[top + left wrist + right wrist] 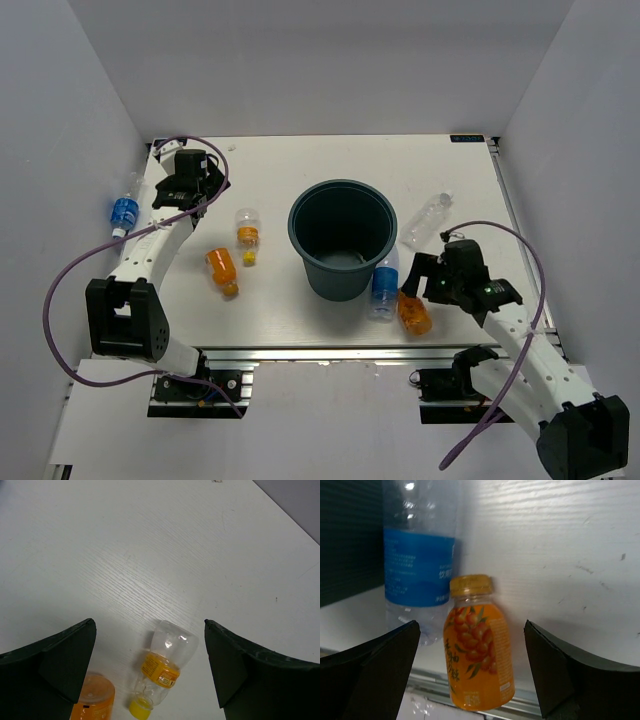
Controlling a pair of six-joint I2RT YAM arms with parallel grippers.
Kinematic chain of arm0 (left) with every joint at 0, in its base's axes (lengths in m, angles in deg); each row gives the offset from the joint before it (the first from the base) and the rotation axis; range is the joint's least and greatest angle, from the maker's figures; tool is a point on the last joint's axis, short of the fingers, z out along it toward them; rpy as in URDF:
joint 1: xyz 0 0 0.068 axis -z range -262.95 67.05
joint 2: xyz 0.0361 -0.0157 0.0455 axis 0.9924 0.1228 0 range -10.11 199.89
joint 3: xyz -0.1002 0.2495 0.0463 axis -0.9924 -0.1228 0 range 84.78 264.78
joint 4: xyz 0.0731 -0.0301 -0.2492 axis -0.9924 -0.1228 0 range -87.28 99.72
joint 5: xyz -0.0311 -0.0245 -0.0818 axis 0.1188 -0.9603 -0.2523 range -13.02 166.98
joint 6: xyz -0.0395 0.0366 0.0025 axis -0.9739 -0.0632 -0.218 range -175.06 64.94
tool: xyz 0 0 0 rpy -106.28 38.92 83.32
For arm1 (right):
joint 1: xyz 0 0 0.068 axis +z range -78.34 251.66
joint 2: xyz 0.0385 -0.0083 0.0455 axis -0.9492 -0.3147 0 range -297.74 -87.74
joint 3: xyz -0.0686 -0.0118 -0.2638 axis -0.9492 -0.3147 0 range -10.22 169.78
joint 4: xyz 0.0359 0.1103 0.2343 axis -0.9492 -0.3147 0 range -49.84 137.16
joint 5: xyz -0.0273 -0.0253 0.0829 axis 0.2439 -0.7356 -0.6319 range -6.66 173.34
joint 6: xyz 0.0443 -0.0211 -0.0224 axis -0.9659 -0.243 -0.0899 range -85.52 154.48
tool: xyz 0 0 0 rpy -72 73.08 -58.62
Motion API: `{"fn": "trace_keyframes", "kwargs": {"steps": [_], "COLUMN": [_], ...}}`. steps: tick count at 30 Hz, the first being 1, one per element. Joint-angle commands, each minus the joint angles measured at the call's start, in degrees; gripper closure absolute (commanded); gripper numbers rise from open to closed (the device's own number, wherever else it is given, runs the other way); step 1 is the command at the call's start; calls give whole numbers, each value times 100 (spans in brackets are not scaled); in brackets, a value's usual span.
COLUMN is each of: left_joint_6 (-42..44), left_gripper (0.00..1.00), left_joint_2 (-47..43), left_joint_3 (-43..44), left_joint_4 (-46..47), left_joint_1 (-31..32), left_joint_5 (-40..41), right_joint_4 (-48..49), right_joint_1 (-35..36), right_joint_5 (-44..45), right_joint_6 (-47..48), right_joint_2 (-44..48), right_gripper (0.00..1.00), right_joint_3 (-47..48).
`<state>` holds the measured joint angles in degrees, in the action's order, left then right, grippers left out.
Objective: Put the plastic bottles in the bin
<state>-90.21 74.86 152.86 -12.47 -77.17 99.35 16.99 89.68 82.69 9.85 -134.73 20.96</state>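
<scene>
Right tool [471, 622]: fingers spread wide, gripping nothing; it sits low over the near right part of the bench [270, 165].
Orange bottle [476, 655]: lies on its side in the gap between the right tool's fingers. It touches neither finger, and its cap points away from the tool.
Blue bottle [420, 565]: just beside the orange bottle, on the bin's side, close against the foot of the bin.
Bin [340, 238]: stands upright in the middle of the bench, mouth open to the top.
Left tool [149, 625]: fingers spread, holding nothing; it hangs over the far left of the bench.
Labelled bottle [164, 662]: clear, with an orange label and yellow cap. It lies on the bench and shows in the gap between the left tool's fingers.
Second orange bottle [222, 270]: lies near the labelled bottle, on its near-left side.
Clear bottle [428, 220]: lies to the right of the bin, apart from it.
Edge bottle [125, 211]: blue label, at the bench's left edge by the wall, outside the left arm.
Edges: the orange bottle lies close to the near edge and its metal rail.
Open room: bare bench behind the bin, and between the bin and the labelled bottle.
</scene>
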Motion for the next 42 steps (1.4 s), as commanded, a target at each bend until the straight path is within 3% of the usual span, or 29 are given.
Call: {"fn": "trace_keyframes", "kwargs": {"steps": [1,7,13,15,17,19,24,29,32,36,39,42], "left_joint_6": [53,62,62,62,44,44,44,-34,-96,-228,-290,-553], "left_gripper": [2,2,2,2,2,2,2,2,2,2,2,2], "left_joint_2": [-59,29,2,2,11,29,2,-77,-112,-182,-331,-569], "left_joint_3": [-31,22,22,30,31,39,66,4,-49,-57,-180,-478], "left_joint_4": [101,22,14,5,-13,-22,-48,-13,40,-30,-135,-22], "left_joint_1": [-7,-7,-7,-7,-7,-7,-7,-7,-7,-7,-7,19], "left_joint_5": [-92,-66,-49,-14,22,-13,-13,-75,-286,-435,-409,-374], "right_joint_4": [-331,-340,-507,-472,-411,-445,-910,-1273,87,1589,2058,2200], "right_joint_1": [341,878,940,940,940,940,931,923,923,949,1229,1632], "right_joint_5": [-357,20,583,478,478,521,1326,2314,1982,360,-582,-841], "right_joint_6": [143,-376,-1061,-1167,-1282,-1369,-1817,-1687,-784,237,704,1064], "right_joint_2": [-4,-346,-724,-830,-865,-839,-445,-216,-4,-530,-1154,-1796], "right_gripper": [11,11,11,15,33,44,53,54,56,55,55,54], "right_joint_3": [38,-252,-323,-411,-472,-437,263,1556,2049,2927,3499,3956]}}
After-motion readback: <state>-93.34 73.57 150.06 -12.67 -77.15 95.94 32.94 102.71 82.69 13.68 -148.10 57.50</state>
